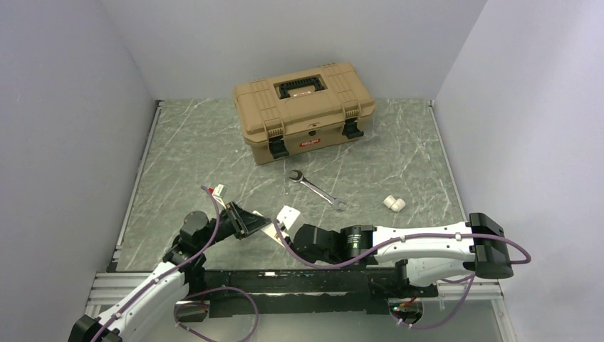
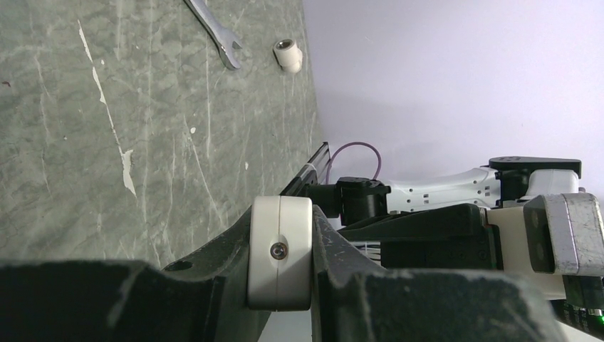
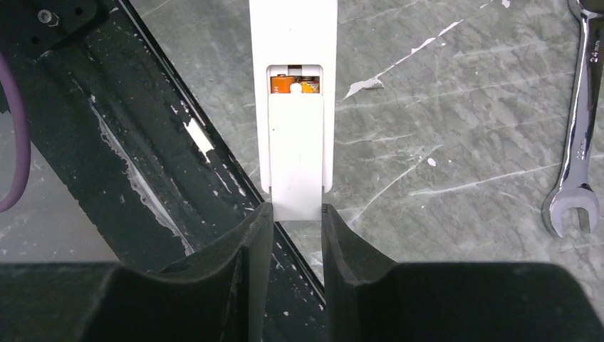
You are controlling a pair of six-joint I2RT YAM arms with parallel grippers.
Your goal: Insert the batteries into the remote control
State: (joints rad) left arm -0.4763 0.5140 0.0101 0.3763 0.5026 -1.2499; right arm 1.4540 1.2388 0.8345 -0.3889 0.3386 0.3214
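Observation:
The white remote control (image 3: 292,43) hangs above the table between my two grippers, its back face toward the right wrist camera. My left gripper (image 2: 280,246) is shut on one end of the remote control (image 2: 280,253). The white battery cover (image 3: 295,157) lies partly slid over the recess, and orange batteries (image 3: 293,85) show in the uncovered gap. My right gripper (image 3: 295,214) is part open around the cover's near end. From above, the left gripper (image 1: 246,221) and right gripper (image 1: 303,236) face each other with the remote control (image 1: 286,216) between them.
A tan toolbox (image 1: 304,110) stands shut at the back of the table. A steel wrench (image 1: 317,189) lies in the middle, and a small white pipe fitting (image 1: 394,204) to its right. The table's black front rail (image 3: 142,164) runs just under the remote.

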